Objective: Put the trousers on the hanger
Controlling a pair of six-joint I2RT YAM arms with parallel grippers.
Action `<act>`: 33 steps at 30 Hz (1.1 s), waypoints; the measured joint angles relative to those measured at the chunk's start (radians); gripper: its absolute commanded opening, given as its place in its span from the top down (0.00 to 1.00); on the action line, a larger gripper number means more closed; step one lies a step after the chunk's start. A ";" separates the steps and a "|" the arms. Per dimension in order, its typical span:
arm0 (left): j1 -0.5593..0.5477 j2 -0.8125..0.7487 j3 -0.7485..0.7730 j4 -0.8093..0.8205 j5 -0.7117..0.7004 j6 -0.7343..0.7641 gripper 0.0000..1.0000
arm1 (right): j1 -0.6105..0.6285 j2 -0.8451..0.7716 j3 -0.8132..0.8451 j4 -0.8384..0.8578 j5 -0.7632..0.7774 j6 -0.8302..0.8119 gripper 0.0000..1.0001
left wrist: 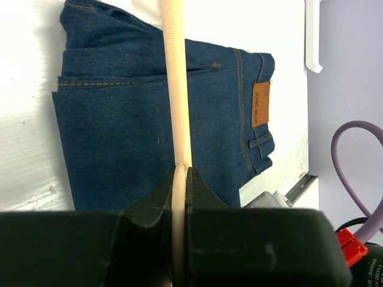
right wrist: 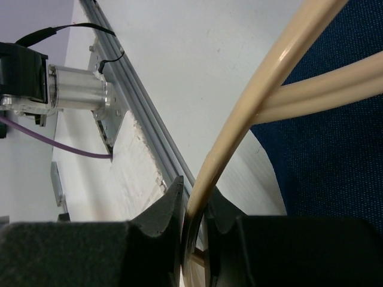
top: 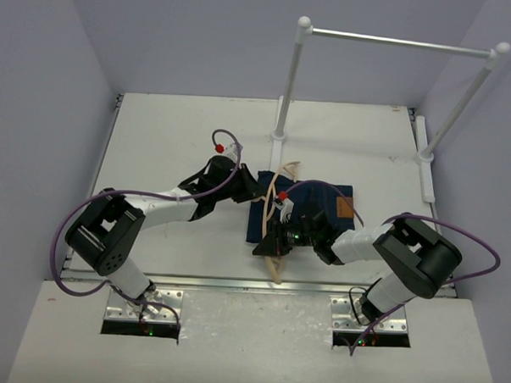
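Observation:
The dark blue trousers (top: 310, 212) lie folded flat at the middle of the table, brown waistband patch (left wrist: 261, 104) to the right. The tan wooden hanger (top: 277, 267) runs across their left part, one end past the near edge of the cloth. My left gripper (top: 253, 188) comes in from the left and is shut on the hanger's hook over the trousers (left wrist: 119, 131). My right gripper (top: 272, 242) is shut on the hanger's curved arm (right wrist: 263, 78) near the trousers' near-left corner (right wrist: 335, 149).
A white rail (top: 398, 41) on two ball-topped posts stands at the back right. An aluminium strip (right wrist: 149, 137) edges the table's near side, with an arm base (right wrist: 72, 89) beyond it. A white bracket (top: 426, 165) lies along the right edge.

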 measured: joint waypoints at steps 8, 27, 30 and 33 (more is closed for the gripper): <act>0.000 -0.001 0.004 -0.069 -0.044 0.028 1.00 | 0.000 -0.025 0.000 -0.011 0.004 -0.016 0.01; 0.005 -0.136 -0.015 -0.200 -0.199 0.089 1.00 | -0.228 -0.487 0.182 -0.833 0.246 -0.097 0.06; 0.005 -0.159 -0.022 -0.213 -0.206 0.090 1.00 | -0.340 -0.362 0.238 -0.889 0.258 -0.146 0.21; 0.005 -0.174 -0.026 -0.222 -0.211 0.093 1.00 | -0.395 -0.223 0.304 -0.916 0.258 -0.187 0.33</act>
